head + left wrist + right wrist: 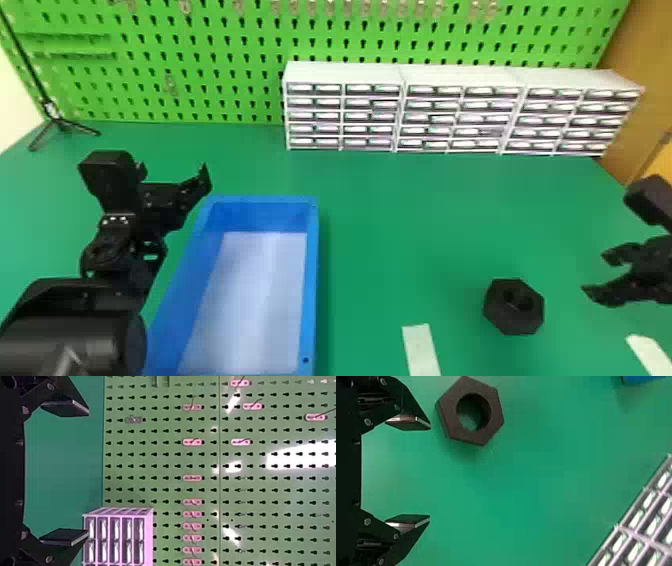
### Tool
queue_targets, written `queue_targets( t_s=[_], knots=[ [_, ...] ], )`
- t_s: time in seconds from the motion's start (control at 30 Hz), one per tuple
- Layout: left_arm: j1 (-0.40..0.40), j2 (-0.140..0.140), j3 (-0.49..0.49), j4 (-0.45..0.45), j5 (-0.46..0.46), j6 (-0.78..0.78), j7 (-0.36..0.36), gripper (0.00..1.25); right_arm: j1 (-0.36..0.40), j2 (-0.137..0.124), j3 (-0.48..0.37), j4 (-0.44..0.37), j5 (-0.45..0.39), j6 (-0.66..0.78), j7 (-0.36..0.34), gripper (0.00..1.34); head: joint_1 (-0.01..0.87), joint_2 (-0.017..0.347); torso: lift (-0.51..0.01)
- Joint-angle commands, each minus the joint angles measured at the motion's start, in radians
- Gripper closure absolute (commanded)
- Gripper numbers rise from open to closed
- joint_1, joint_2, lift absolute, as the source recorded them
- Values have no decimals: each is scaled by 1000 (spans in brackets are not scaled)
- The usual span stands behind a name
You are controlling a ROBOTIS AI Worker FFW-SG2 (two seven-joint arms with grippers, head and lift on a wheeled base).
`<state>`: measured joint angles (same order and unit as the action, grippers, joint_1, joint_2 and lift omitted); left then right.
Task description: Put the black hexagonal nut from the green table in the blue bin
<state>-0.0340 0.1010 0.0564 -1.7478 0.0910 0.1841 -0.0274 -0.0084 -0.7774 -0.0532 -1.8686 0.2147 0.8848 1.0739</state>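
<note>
One wide-spread right gripper (596,274) hangs at the right edge. Lowered off-centre, it could knock the nut (512,321), lower right, away.

We observe the right gripper (595,272) with its two fingers standing well apart. We note the black hexagonal nut (448,412) lying flat on the green table (526,494), near one fingertip, its round hole exposed. We further record part of the blue bin (641,379) and white-framed drawers (640,536) at the view's edges.
</note>
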Motion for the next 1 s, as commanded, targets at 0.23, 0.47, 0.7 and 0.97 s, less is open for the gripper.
queue_targets(
  t_s=[0.23,0.47,0.7,0.97],
  knots=[
    [6,6,5,-4,3,0,0,202,31,6,35,-3,49,23,83,447,686,28,-96],
    [5,8,5,-6,3,0,0,202,4,-16,81,-1,94,40,115,447,686,28,-96],
    [5,8,3,-6,3,0,1,203,-7,-14,84,3,94,40,115,444,686,28,-96],
    [3,8,5,-6,1,0,1,203,-16,-8,82,8,89,42,115,443,686,28,-96]
  ],
)
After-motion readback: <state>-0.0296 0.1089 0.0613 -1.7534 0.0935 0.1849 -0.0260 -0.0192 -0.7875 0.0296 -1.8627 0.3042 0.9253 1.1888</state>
